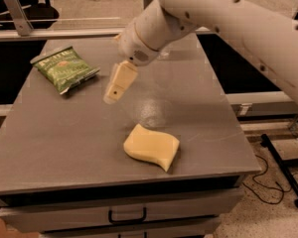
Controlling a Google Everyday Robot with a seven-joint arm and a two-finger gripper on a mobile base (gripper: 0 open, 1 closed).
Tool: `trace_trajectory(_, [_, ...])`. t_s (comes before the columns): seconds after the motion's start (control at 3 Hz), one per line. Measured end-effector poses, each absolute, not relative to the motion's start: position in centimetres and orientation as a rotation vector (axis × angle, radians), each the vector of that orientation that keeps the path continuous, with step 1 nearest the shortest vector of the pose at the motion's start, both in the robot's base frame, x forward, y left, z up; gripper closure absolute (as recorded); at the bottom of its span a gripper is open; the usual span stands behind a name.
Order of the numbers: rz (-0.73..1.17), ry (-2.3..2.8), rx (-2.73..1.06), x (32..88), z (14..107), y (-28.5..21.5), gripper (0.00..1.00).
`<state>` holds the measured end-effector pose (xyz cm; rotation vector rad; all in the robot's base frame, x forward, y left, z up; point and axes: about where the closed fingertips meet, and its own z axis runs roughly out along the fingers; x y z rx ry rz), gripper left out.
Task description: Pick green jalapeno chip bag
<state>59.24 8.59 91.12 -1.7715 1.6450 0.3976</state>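
Observation:
The green jalapeno chip bag [64, 68] lies flat on the far left of the grey table [49, 143], with white lettering and a small red-orange mark on top. My gripper [111, 97] hangs from the white arm [159, 24] above the middle of the table. It points down and to the left, a short way to the right of the bag and not touching it. It holds nothing that I can see.
A pale yellow wavy sponge [151, 147] lies near the table's front edge, right of centre. A drawer with a black handle [126, 216] sits below the front edge. A black stand and cables [285, 170] are on the floor to the right.

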Motion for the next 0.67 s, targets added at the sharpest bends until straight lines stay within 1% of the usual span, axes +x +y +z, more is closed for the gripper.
trace_trajectory(0.67, [0.431, 1.6, -1.689, 66.3, 89.3, 17.9, 0.0])
